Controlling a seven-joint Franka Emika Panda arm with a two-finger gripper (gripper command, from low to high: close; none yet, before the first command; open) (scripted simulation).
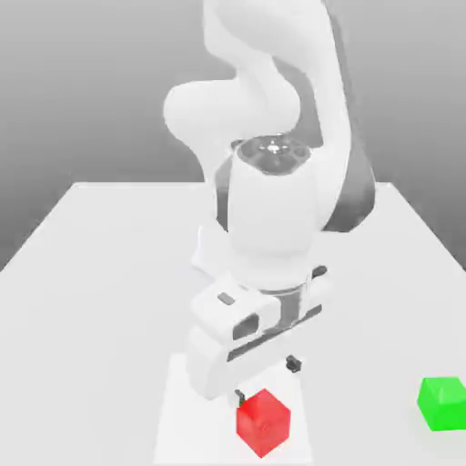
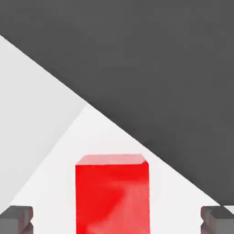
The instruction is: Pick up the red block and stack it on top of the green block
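Exterior view: fingers spread wide, holding nothing, above the red block; green block well apart.

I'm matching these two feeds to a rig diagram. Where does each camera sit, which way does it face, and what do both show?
Exterior view: off the arm, looking slightly down across the white table at the arm's front; shows the arm, the open gripper, the red block and the green block.
Hand view: on the hand, looking past the dark fingertips at the red block between them.
Shared: the red block, the fingertips, the table.
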